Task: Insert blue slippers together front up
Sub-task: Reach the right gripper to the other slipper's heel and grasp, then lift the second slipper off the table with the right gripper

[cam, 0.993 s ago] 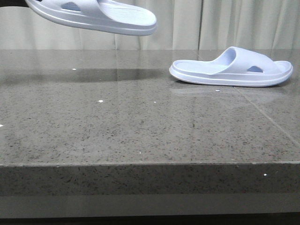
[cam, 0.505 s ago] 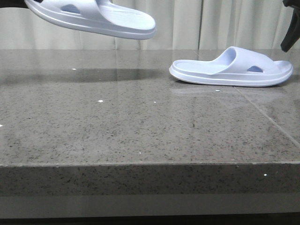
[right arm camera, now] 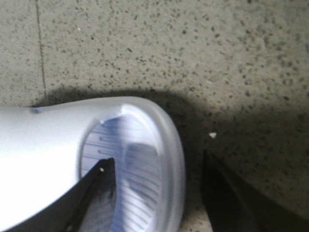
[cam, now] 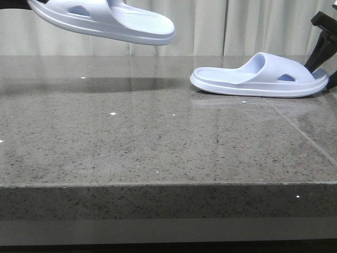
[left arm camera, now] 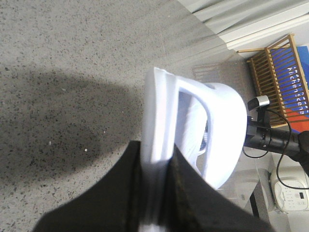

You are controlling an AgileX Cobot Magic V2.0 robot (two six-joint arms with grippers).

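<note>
Left hand [left arm camera: 154, 193] clamped raised slipper [cam: 102, 20] at 11 o'clock; right hand [right arm camera: 157, 188] spread open around toe of desk slipper [cam: 259, 76] at 2 o'clock.

Speckled grey table [cam: 131, 137] — pale curtains [cam: 210, 26] behind.

Raised slipper [cam: 105, 20] cut off by front view's top-left edge, left gripper [left arm camera: 157, 193] barely in that view, right gripper [cam: 321, 42] cropped at right edge, far slipper's [right arm camera: 96, 159] footbed blurred in right wrist view.

Matt foam blue slippers [cam: 260, 75], ribbed footbeds, glossy speckled stone table [cam: 158, 137]
</note>
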